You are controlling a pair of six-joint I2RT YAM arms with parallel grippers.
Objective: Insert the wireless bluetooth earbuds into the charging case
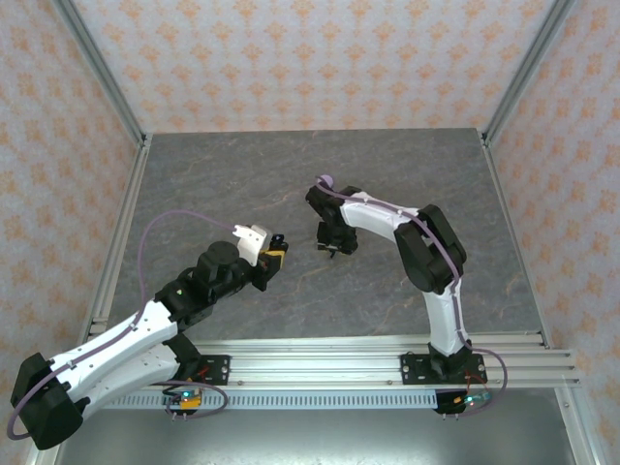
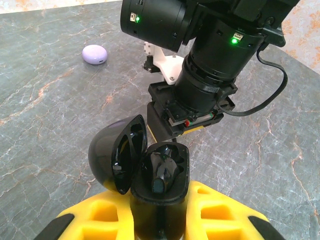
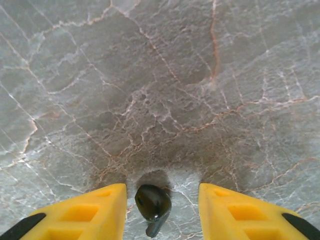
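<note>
Lying black earbud [image 3: 152, 202], between parted right hand [image 3: 162, 192]

You face a grey marble-patterned tabletop [image 1: 291, 184], veined in white and rust. Walls [image 1: 320, 58] papered in pale pink with orange floral motifs close three sides, behind slanting aluminium posts [image 1: 102, 73]. Your light is soft and even.

A grey marbled tabletop [image 1: 242, 184] spreads beneath and all round the right gripper [image 1: 330, 246] and the left gripper [image 1: 274, 258]. Directly under the right one, pale and rust-coloured veins cross the stone, and a soft dark shadow lies on it. Beyond both grippers stands a back wall [image 1: 320, 58] papered cream with orange motifs, and similar side walls flank them. Slanting aluminium posts [image 1: 102, 73] mark the far corners. Behind the grippers, at the near edge, aluminium rails [image 1: 320, 354] run crosswise, with a white slotted strip [image 1: 320, 398] just behind those.
</note>
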